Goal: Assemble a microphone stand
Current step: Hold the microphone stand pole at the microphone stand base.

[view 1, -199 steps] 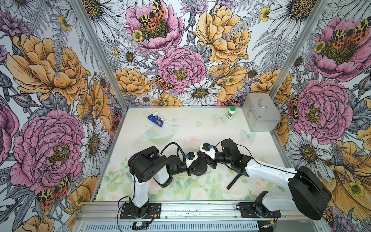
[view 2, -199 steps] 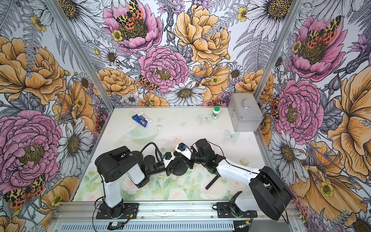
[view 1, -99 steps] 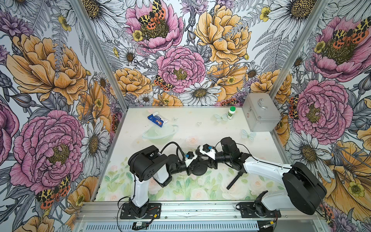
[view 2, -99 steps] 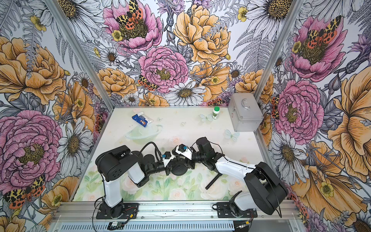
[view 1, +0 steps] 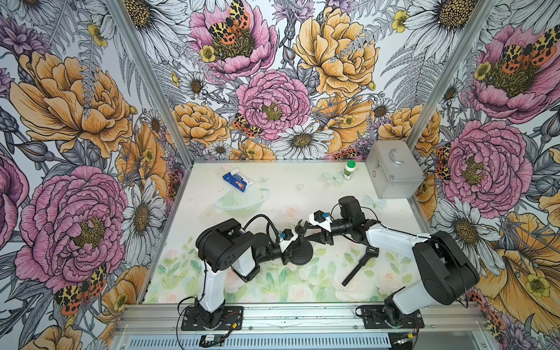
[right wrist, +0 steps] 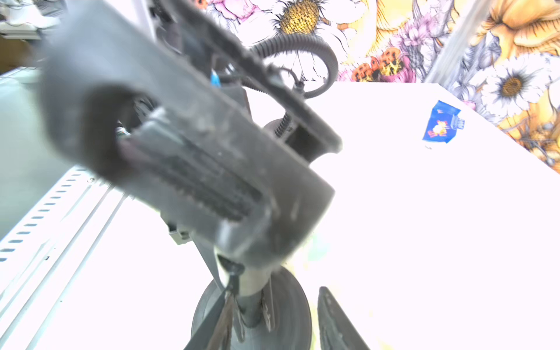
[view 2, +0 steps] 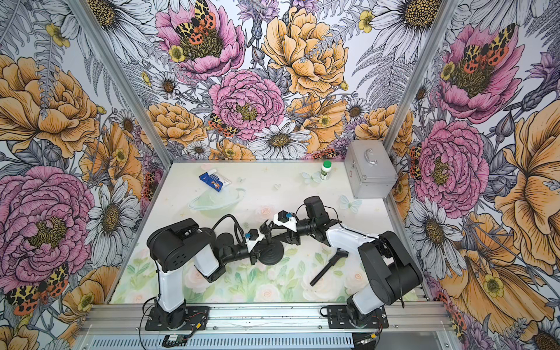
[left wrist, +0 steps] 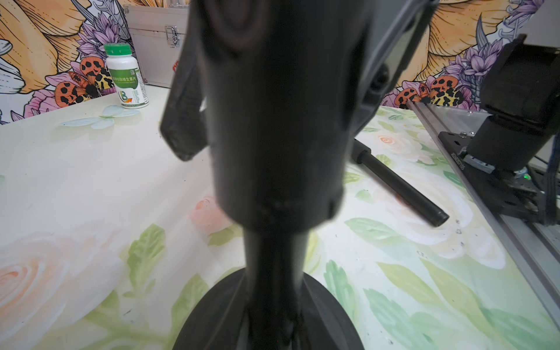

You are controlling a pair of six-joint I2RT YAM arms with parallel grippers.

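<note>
The microphone stand stands upright at mid table on its round black base (view 1: 302,257) (view 2: 270,251) (right wrist: 291,306). A short post (left wrist: 274,260) rises from the base and carries a dark clip (view 1: 300,226) (right wrist: 197,169). My left gripper (view 1: 291,250) (view 2: 257,251) is shut on the low post; its fingers are hidden in the left wrist view. My right gripper (view 1: 306,235) (right wrist: 272,291) is open around the upper post, with a gap beside one finger. A loose black rod (view 1: 359,266) (left wrist: 400,185) lies on the table to the right.
A silver case (view 1: 392,171) stands at the back right with a green-capped white bottle (view 1: 349,169) beside it. A blue packet (view 1: 238,181) lies at the back left. The aluminium rail (view 1: 303,315) runs along the front edge.
My right gripper's jaws have spread apart around the stand's upper part. The left gripper has closed on the post. The stand stays in the same spot.
</note>
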